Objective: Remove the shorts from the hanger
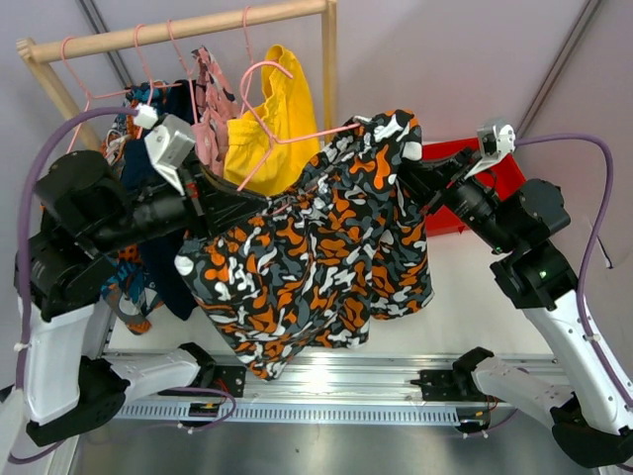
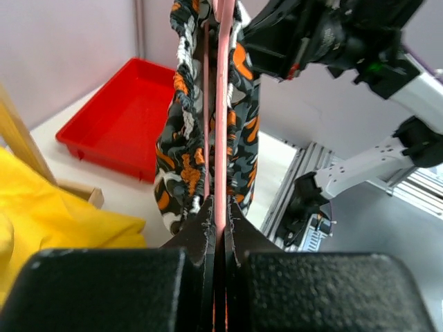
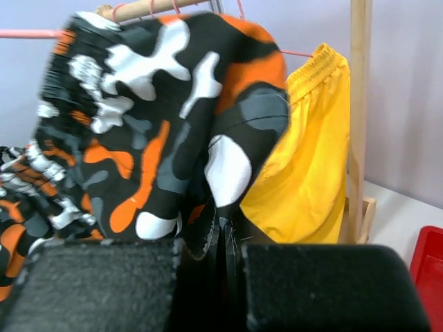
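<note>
The orange-black patterned shorts [image 1: 326, 237] hang on a pink hanger [image 1: 287, 137] held out in front of the rack. My left gripper [image 1: 265, 205] is shut on the hanger's pink bar [image 2: 223, 138], fingertips pinching it in the left wrist view [image 2: 221, 216]. My right gripper [image 1: 417, 170] is shut on the right top corner of these shorts, which fill the right wrist view [image 3: 152, 124] above the closed fingertips [image 3: 225, 225]. Yellow shorts [image 1: 272, 119], pink patterned shorts [image 1: 210, 99] and navy shorts [image 1: 176, 107] hang on the rail behind. Blue-orange-white patterned shorts [image 1: 129, 287] show partly behind my left arm.
A wooden clothes rack [image 1: 198, 28] stands at the back, its right post [image 1: 329, 69] next to the yellow shorts. A red tray [image 1: 504, 178] lies on the table behind my right arm, and shows in the left wrist view [image 2: 124, 111]. A metal rail [image 1: 326, 396] runs along the near edge.
</note>
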Motion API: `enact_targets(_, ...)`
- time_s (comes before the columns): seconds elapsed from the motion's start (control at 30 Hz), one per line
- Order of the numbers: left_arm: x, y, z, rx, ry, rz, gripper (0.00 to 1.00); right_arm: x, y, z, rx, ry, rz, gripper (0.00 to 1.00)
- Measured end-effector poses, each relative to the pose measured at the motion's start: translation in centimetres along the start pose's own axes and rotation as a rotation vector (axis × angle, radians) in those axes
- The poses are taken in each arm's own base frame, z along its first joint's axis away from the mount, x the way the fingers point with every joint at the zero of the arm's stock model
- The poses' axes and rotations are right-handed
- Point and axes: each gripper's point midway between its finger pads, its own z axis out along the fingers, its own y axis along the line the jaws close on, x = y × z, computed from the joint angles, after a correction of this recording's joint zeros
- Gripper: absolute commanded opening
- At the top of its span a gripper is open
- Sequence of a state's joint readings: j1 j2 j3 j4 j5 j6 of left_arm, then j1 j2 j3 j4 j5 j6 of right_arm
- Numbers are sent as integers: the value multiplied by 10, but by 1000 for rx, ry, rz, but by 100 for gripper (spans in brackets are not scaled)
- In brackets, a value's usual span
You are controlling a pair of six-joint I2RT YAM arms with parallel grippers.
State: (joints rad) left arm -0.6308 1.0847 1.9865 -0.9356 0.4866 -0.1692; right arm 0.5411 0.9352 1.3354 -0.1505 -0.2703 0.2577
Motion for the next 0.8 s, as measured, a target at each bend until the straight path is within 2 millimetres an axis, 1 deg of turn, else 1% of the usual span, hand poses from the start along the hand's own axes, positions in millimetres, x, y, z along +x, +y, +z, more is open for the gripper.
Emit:
enact_targets(0.1,9,14,7,-51,26,-16,0,4,-7,1,31,-3,2,0)
enact_targets(0.17,16,23,9,-96,43,-24,0,5,-17,0,79,-9,1,0)
enact_targets(0.27,30,38,7,-172,69,-30,0,3,-38,-3,161,-22,-10,0)
enact_targets(0.37,45,48,-1,-234,97,-35,0,-2,-62,-10,248,-39,-24,0)
enact_targets(0.53,53,47,-16,-267,95,-30,0,-16,-99,-25,369,-80,-20,0)
enact_targets(0.6,61,45,-20,-261,103,-32,0,-19,-112,-31,402,-88,-6,0)
enact_targets(0.7,74,45,-19,-253,122,-41,0,-16,-130,-34,431,-78,28,0)
enact_targets(0.8,81,48,-18,-256,134,-46,0,-14,-149,-37,478,-74,57,0)
